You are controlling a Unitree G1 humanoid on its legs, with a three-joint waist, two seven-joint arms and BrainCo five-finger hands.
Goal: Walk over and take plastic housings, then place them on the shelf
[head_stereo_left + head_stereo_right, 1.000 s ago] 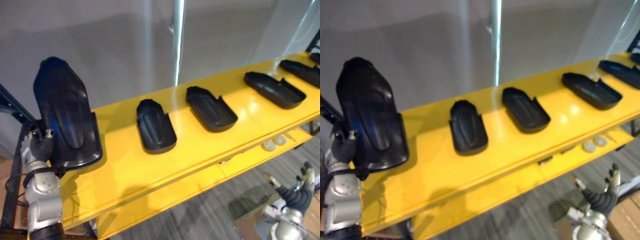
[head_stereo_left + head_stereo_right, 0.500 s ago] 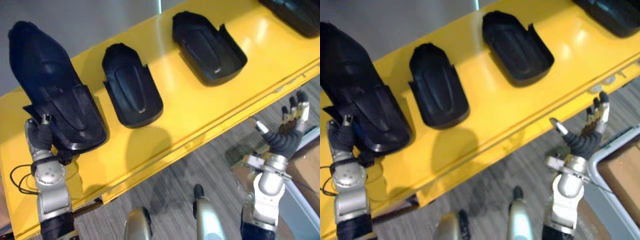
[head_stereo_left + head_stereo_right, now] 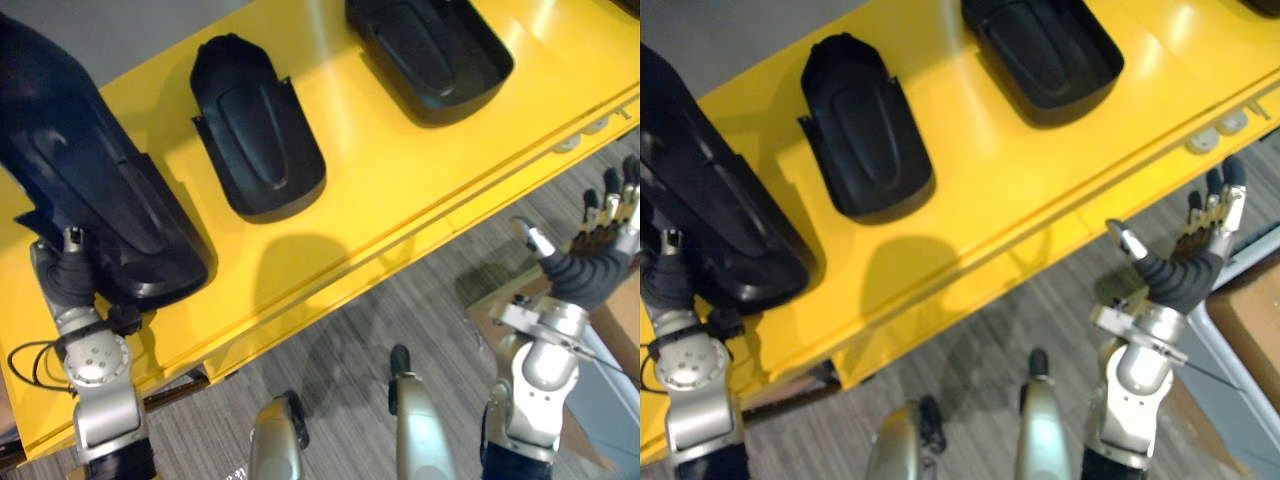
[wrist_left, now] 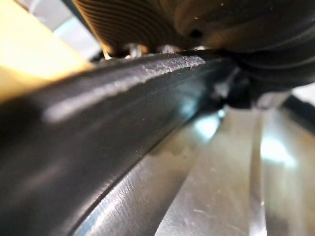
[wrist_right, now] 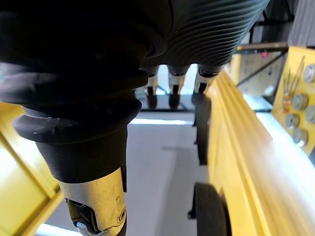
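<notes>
Over the yellow shelf (image 3: pixel 400 200), left hand (image 3: pixel 68 285) clasps a housing (image 3: pixel 90 200); right hand's (image 3: pixel 590 270) fingers (image 3: pixel 611 188) splayed.

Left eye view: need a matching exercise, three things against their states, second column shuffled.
Things:
1. large housing
2. middle housing
3. right robot hand

States:
A. open, past the front edge of the yellow shelf, over the floor
B. gripped by the left robot hand
C. lying free on the yellow shelf

Pairs: 1-B, 2-C, 3-A.
</notes>
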